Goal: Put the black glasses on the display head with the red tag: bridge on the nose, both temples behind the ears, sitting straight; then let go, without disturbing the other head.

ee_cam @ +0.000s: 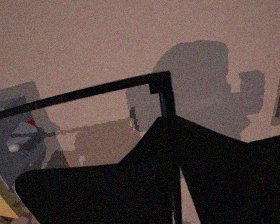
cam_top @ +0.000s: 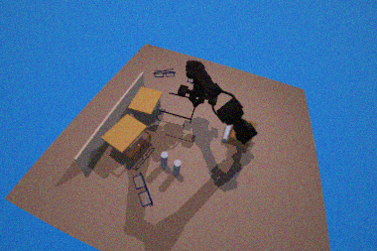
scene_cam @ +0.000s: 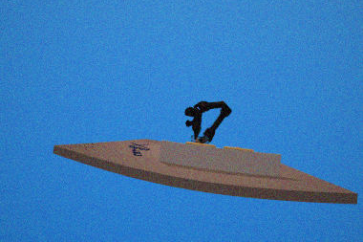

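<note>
The black glasses point(cam_top: 176, 115) point(ee_cam: 100, 90) are off the table, with both temples pointing toward the yellow-topped boxes. My gripper point(cam_top: 196, 101) point(ee_cam: 167, 123) is shut on their front frame; in the wrist view the fingers meet at the frame's lower part, and one temple runs left. The fingertips are too small to make out in the exterior view. A red tag point(ee_cam: 31, 122) shows on a dark grey display form at the left of the wrist view, beside a yellow edge. The glasses are apart from it. The heads' faces and ears are mostly hidden under the box tops in the top view.
Two yellow-topped boxes point(cam_top: 145, 100) point(cam_top: 124, 133) stand before a long grey wall point(cam_top: 110, 117) point(scene_cam: 220, 159). Two pale-topped posts point(cam_top: 164, 160) point(cam_top: 177, 168) stand nearer. Dark blue glasses point(cam_top: 145, 197) lie near the posts; another pair point(cam_top: 164, 74) lies at the back. A white cylinder point(cam_top: 227, 133) is beside the arm.
</note>
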Tool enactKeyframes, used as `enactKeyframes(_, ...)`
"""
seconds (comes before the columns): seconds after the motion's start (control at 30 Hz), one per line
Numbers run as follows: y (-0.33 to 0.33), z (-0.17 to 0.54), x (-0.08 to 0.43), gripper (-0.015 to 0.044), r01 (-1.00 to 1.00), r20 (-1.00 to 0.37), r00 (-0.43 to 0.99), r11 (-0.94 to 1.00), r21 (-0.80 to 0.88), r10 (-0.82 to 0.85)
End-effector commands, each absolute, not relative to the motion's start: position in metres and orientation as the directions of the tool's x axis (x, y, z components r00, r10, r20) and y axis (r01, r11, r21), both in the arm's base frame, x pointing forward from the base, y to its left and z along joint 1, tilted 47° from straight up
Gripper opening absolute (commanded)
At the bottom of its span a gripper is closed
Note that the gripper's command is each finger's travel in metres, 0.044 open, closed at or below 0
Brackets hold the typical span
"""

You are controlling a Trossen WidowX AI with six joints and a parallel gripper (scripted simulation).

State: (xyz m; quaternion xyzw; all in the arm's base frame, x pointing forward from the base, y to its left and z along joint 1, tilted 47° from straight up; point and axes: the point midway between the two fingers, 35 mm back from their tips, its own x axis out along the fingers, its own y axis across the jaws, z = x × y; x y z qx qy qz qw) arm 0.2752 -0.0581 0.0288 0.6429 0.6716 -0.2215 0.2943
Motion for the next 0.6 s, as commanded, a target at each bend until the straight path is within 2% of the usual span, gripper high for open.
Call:
enactKeyframes(0.0,-0.054,0.025,0.275,0.0,0.994,-0.673,-0.006,0.078,0.076,0.739)
enactKeyframes(0.57,-0.041,0.009,0.275,0.0,0.994,-0.68,-0.009,0.081,0.074,0.733)
